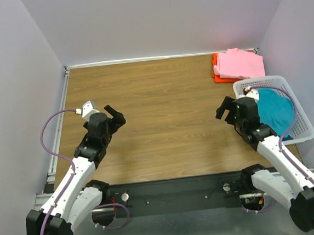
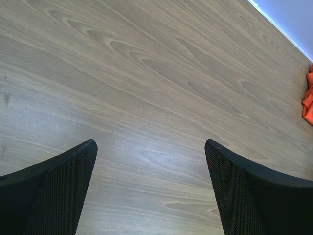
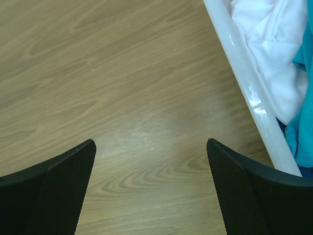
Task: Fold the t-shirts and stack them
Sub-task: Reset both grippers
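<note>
Lying loose in the white lattice basket (image 1: 258,80) at the right edge of the table (image 1: 160,95), the teal t-shirt (image 1: 275,112) appears not yet folded. The pink t-shirt (image 1: 239,63) already rests folded on the orange t-shirt (image 1: 217,71) in the far right corner, just beyond the basket. Several hazards are judged likely. A white garment (image 3: 271,44) lies against the teal fabric inside the basket, so a deep pinch could lift both at once. Soft cotton could also catch on the lattice wall, and a light plastic basket may then tip or slide with the pull. The stack sits close to the corner walls, so placing a third shirt there could push the pink layer askew or bring a wrist against the wall. The right gripper (image 1: 222,109) hovers over bare wood just beside the basket's left rim, so a careless swing toward the shirt could strike that rim. Its jaws are spread wide and hold nothing. The left gripper (image 1: 116,114) hangs over the left half of the table, well apart from all garments, jaws likewise wide and empty. Both arms are bent at the elbow, wrists raised, fingers angled forward and down toward the wood.
</note>
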`<state>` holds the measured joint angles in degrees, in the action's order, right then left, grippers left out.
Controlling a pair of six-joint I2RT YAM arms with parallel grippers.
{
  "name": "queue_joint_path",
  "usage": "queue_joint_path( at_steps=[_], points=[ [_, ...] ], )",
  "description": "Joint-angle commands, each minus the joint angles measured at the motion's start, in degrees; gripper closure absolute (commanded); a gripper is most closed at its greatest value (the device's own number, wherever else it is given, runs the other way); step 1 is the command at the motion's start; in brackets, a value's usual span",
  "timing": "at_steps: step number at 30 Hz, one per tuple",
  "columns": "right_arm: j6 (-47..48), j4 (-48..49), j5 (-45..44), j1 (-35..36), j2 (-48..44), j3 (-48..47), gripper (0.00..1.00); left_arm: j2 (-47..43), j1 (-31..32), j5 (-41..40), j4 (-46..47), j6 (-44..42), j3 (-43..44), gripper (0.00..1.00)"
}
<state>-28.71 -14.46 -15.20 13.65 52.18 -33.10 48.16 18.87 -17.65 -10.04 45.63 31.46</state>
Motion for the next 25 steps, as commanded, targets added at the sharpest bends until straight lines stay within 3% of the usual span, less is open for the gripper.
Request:
queue_joint_path(
  at_steps=[1,9,25],
  points=[
    [-4.1,2.7,2.4,0.0,-6.9,1.8,0.00,-1.1,-0.2,-2.7,-1.3,0.9,0.5,0.02],
    [-4.3,3.1,2.1,0.1,-11.7,2.8,0.00,-4.5,-0.2,-4.0,-3.4,1.8,1.1,0.02],
    [-5.9,5.1,3.3,0.1,-11.5,3.5,0.00,-6.8,-0.2,-6.5,-3.3,2.5,-0.1,0.02]
  ],
)
